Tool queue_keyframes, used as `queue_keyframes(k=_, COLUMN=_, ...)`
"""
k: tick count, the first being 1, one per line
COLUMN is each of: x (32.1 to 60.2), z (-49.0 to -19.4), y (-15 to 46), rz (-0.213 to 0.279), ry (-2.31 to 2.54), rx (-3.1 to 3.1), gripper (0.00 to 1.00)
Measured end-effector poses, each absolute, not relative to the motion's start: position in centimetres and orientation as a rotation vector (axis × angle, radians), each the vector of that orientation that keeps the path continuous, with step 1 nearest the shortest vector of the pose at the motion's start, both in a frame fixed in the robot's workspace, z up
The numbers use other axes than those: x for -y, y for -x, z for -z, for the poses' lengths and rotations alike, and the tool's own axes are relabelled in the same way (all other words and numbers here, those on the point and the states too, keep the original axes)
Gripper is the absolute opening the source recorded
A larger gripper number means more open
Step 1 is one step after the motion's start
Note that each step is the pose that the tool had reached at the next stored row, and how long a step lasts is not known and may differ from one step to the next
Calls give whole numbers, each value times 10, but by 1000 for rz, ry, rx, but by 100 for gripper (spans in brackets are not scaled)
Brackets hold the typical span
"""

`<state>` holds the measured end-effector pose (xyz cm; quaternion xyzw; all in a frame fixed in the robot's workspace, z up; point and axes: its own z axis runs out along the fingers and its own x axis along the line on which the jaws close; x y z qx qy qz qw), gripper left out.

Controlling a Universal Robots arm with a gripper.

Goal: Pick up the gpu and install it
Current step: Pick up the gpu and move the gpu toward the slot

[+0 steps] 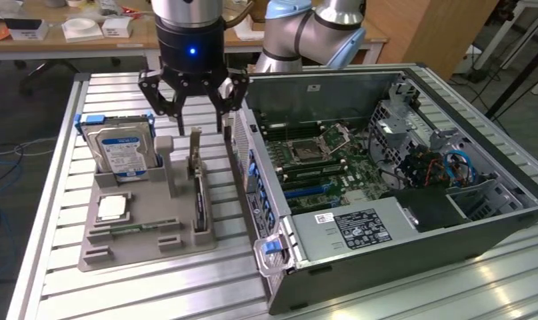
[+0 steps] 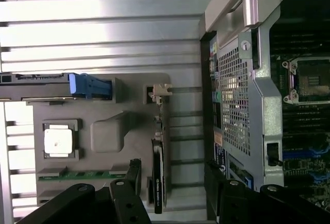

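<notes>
Slatted aluminium table (image 1: 53,213), grey parts holder (image 1: 135,251) just beside open computer case (image 1: 385,280) directly on it

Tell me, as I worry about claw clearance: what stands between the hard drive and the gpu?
A raised grey holder block stands between hard drive and gpu, in the exterior view.

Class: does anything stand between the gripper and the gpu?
Nothing visible does. The open gripper hangs above the gpu, which stands on edge in the tray. The hard drive and the case flank it, apart.
</notes>
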<state>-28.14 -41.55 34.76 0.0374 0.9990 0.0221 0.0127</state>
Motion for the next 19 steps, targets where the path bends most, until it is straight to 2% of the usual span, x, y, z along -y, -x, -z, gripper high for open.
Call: queue_keyframes(k=19, x=426, z=-322, y=284, rz=-69, ry=-117, rx=-3113, gripper=60)
